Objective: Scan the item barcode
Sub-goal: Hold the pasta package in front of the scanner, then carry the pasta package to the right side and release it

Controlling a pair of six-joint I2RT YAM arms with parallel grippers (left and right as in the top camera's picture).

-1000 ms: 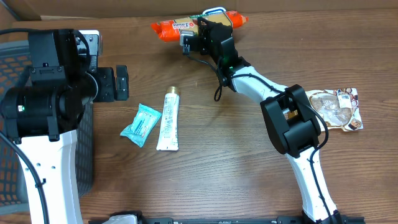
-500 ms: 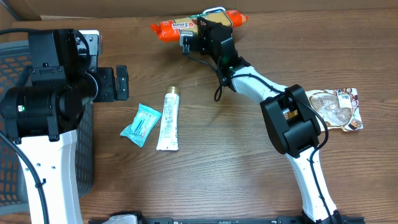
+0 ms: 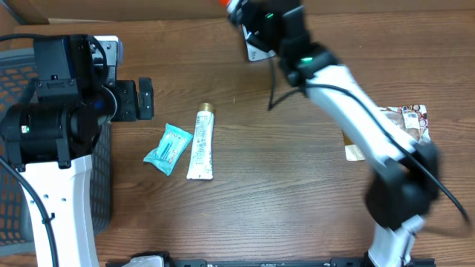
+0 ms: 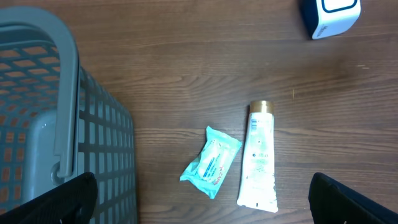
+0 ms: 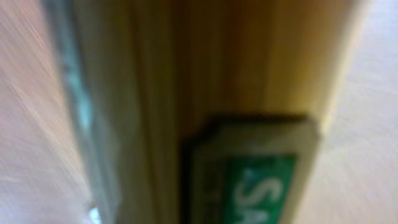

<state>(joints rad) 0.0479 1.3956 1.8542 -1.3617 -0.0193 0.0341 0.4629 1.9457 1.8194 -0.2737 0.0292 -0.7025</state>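
My right arm has swung up, carrying the orange packet (image 3: 225,4) to the frame's top edge. My right gripper (image 3: 237,9) looks clamped on it; my left gripper (image 3: 136,99) fingers are spread wide. Now I square the barcode to the scanner (image 4: 329,14), quickly.

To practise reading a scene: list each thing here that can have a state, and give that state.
left end effector, open, empty.
right end effector, shut on the orange pack, raised.
orange pack, held, mostly out of frame.
tube, capped, lying flat.
teal packet, lying flat.
snack pack, flat, partly hidden.
basket, upright.
scanner, set down, untouched.
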